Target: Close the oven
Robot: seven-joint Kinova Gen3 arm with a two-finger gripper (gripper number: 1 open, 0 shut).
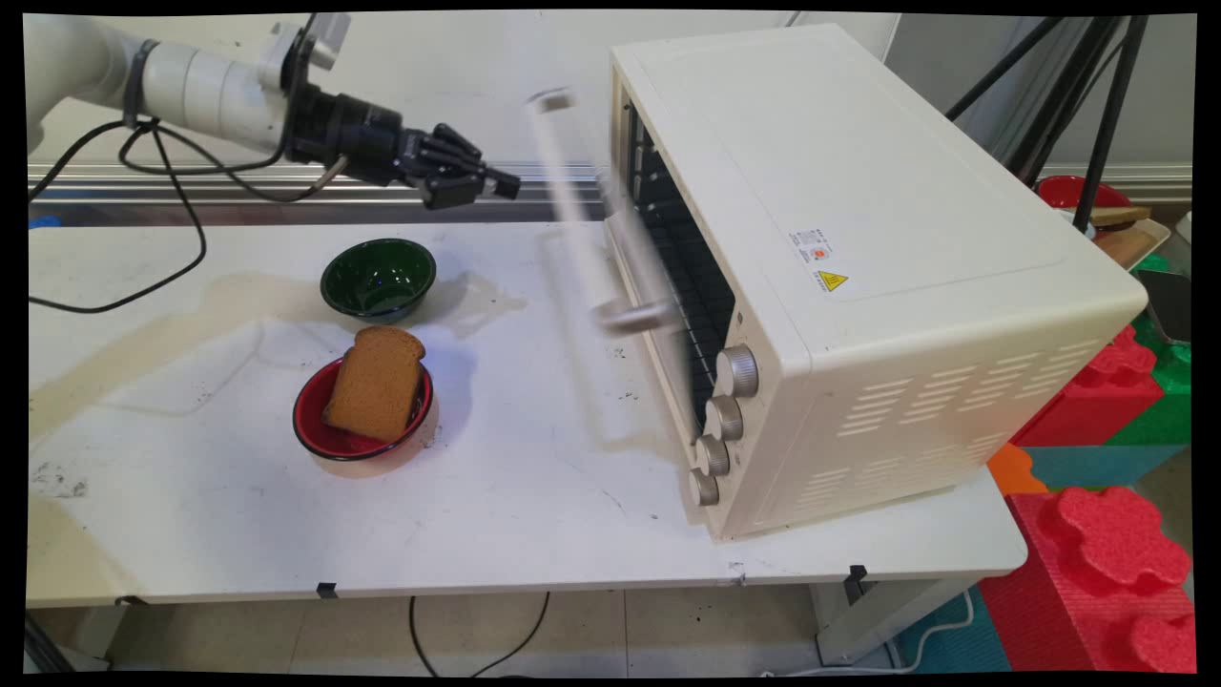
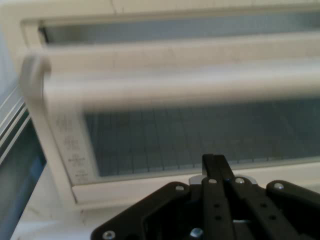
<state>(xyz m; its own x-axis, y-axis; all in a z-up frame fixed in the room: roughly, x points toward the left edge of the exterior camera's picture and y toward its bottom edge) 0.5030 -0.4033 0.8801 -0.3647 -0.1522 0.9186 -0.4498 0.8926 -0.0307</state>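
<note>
Two bowls sit on our table (image 1: 534, 496): a green bowl (image 1: 378, 278) behind, empty, and a red bowl (image 1: 362, 412) with a slice of bread (image 1: 376, 383) leaning in it. Our gripper (image 1: 504, 183) hangs above, fingers closed together on nothing, near the oven (image 1: 858, 267), whose door (image 1: 610, 258) appears blurred, partly ajar.

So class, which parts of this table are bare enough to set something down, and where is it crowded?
Bare: the table's near edge, in front of the red bowl, and its left end. Crowded: between the green bowl, the red bowl holding bread, and the oven's blurred door.
</note>
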